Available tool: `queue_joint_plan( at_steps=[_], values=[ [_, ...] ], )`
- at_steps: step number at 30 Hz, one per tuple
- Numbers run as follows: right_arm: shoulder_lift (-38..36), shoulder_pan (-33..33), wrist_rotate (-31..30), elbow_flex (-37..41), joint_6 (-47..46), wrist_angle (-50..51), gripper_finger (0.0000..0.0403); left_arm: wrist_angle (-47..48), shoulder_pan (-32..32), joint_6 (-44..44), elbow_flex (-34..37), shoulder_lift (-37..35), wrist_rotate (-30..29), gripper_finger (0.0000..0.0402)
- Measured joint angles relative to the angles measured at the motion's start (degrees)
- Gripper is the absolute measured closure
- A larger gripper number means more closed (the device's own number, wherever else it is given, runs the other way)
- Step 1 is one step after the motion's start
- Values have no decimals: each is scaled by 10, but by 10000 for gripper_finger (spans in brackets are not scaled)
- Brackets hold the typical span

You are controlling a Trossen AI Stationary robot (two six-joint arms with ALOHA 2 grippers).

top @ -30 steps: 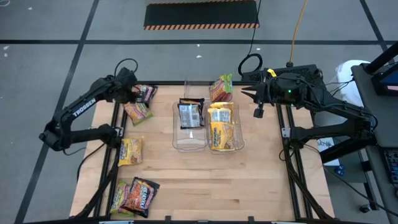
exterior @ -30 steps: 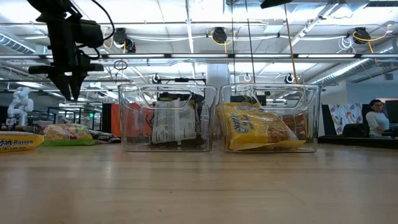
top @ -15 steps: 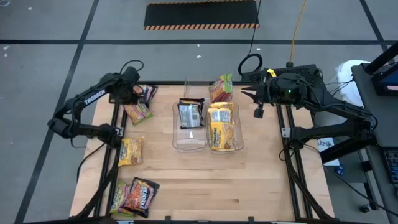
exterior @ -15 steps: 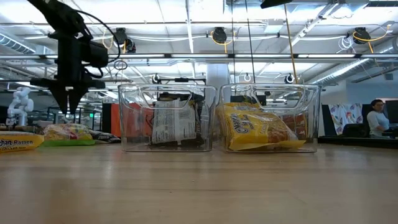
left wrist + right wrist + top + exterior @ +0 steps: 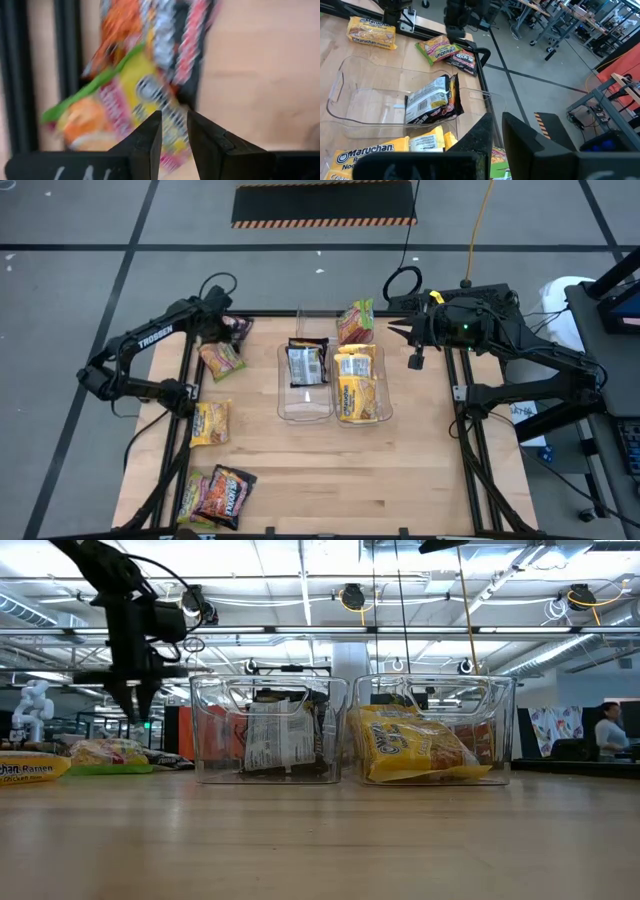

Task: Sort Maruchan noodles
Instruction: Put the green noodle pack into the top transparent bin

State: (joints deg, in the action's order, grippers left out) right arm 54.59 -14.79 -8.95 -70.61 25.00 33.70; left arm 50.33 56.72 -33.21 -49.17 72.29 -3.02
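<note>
Right now my left gripper [image 5: 222, 328] hangs over the far-left corner of the pale wooden table [image 5: 400, 470]. Directly under it lie a pink-green plastic noodle packet [image 5: 222, 360] and a dark brown noodle packet [image 5: 238, 330], the dark one partly beneath the fingers. In the left wrist view the pink-green packet [image 5: 125, 95] overlaps the dark one just past my fingertips [image 5: 150, 135].

Well off toward the table's middle stand two clear plastic bins side by side. The nearer one [image 5: 303, 408] holds a dark packet showing its pale printed back [image 5: 307, 363]; the farther one [image 5: 388, 405] holds yellow packets [image 5: 357, 385]. Another pink-green packet [image 5: 355, 320] sits behind that bin. On my side, nearer the front edge, a yellow packet [image 5: 211, 423] lies alone, and a dark orange packet [image 5: 226, 493] rests beside a further one at the corner.

The black frame rail [image 5: 20, 75] runs close beside the gripper; toward the bins the wood is bare.

The left gripper's fingers stand a narrow gap apart, clear of the packets and empty. The right gripper [image 5: 397, 332] waits above the table's far-right part, fingers nearly together, holding nothing.
</note>
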Motion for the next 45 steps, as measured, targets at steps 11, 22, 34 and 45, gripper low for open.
queue_joint_plan(
  at_steps=[11, 22, 34, 45],
  values=[
    [0, 0, 0, 0, 2, 0, 367, -37, 9, -24, 0, 23, -15, 304],
    [0, 0, 0, 0, 27, 0, 367, -67, 9, -46, 0, 23, -31, 305],
    [0, 0, 0, 0, 30, 0, 367, -61, 12, -29, -21, 24, -56, 305],
    [0, 0, 0, 0, 33, 0, 367, 40, -72, -58, -43, -28, -66, 305]
  ],
)
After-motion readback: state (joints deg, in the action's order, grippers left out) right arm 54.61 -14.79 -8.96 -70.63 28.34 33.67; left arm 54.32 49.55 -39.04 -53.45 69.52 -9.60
